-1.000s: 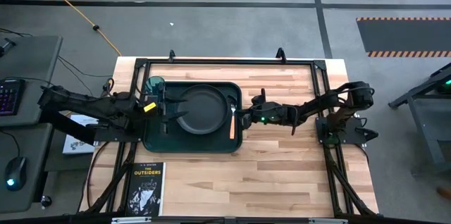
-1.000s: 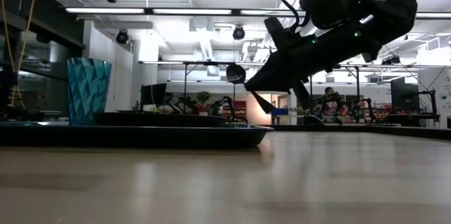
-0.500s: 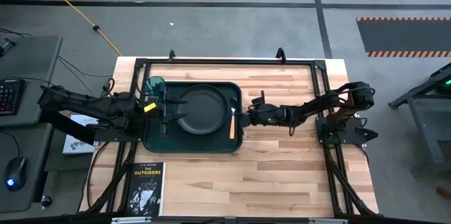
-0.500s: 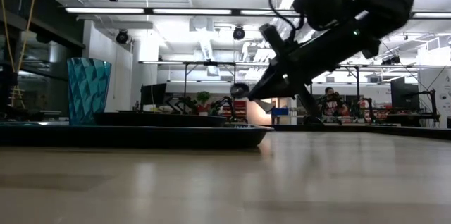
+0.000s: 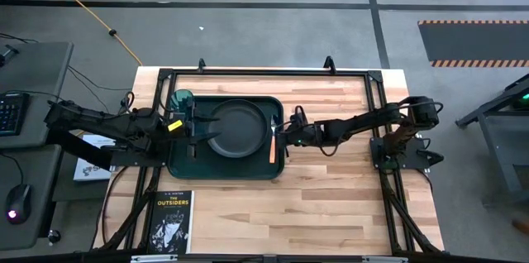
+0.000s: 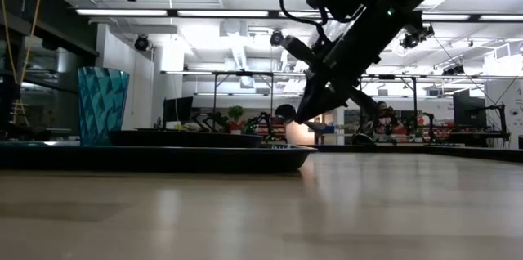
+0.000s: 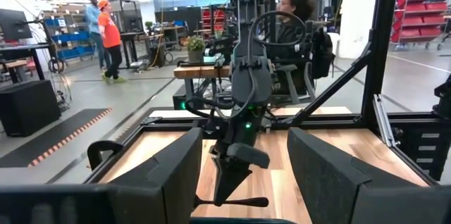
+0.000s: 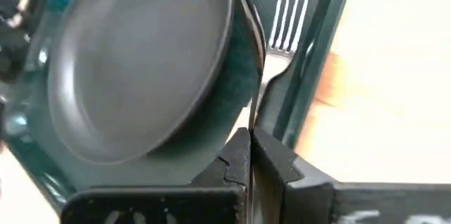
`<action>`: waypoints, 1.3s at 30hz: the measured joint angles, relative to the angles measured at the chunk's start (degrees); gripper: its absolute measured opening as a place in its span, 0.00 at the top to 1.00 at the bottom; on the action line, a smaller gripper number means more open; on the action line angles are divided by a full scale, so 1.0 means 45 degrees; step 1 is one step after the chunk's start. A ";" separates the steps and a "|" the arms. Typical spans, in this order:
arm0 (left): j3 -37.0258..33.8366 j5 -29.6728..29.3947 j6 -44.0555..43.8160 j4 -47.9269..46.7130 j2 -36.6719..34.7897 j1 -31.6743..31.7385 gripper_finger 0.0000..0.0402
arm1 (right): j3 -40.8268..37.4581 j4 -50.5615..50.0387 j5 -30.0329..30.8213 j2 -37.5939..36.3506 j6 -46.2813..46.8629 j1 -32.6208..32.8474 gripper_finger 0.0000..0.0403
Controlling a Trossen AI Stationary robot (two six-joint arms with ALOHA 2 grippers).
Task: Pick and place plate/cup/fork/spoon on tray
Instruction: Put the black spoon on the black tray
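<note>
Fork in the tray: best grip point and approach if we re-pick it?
Grip the tan handle mid-length, from straight above, fingers across it. The fork lies flat by the tray's right rim, with the plate close on its other side, so a side approach looks blocked.

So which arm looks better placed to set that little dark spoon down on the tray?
The right. Its gripper already pinches the spoon above the tray edge, beside the fork. The left gripper waits by the cup.

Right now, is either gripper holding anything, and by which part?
Yes. The right gripper is shut on the spoon, pinching its thin handle, over the tray's right end. The left gripper holds nothing.
</note>
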 joint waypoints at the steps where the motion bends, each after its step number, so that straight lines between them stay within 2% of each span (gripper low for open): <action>1: 0.0002 0.0000 0.0002 0.0003 0.0000 0.0000 0.50 | 0.0000 -0.0022 -0.0008 0.0000 0.0271 -0.0004 1.00; 7: 0.0097 -0.0010 0.0024 0.0097 0.0010 0.0000 0.50 | 0.0025 0.0571 -0.0039 0.0021 0.0838 -0.0015 1.00; 11: 0.0238 -0.0015 0.0025 0.0140 0.0000 0.0000 0.50 | 0.0034 0.0759 -0.0613 0.0294 0.1621 -0.0122 1.00; 14: 0.0238 -0.0015 0.0024 0.0121 0.0005 0.0000 0.50 | 0.0034 0.0762 -0.0413 0.0611 0.2021 -0.0155 1.00; 23: 0.0238 -0.0015 0.0026 0.0112 0.0005 0.0000 0.50 | 0.0034 0.2969 -0.0693 0.1674 0.2579 -0.0325 1.00; 27: 0.0238 -0.0015 0.0024 0.0102 0.0005 0.0000 0.50 | 0.0034 0.2631 -0.0415 0.1719 0.2691 -0.0325 1.00; 32: 0.0238 -0.0015 0.0024 0.0097 0.0005 0.0000 0.50 | 0.0034 0.3254 0.0161 0.1807 0.2940 -0.0320 1.00; 39: 0.0238 -0.0015 0.0228 0.0155 0.0005 0.0000 0.50 | 0.0029 0.3932 -0.0035 0.2704 0.3582 -0.0228 1.00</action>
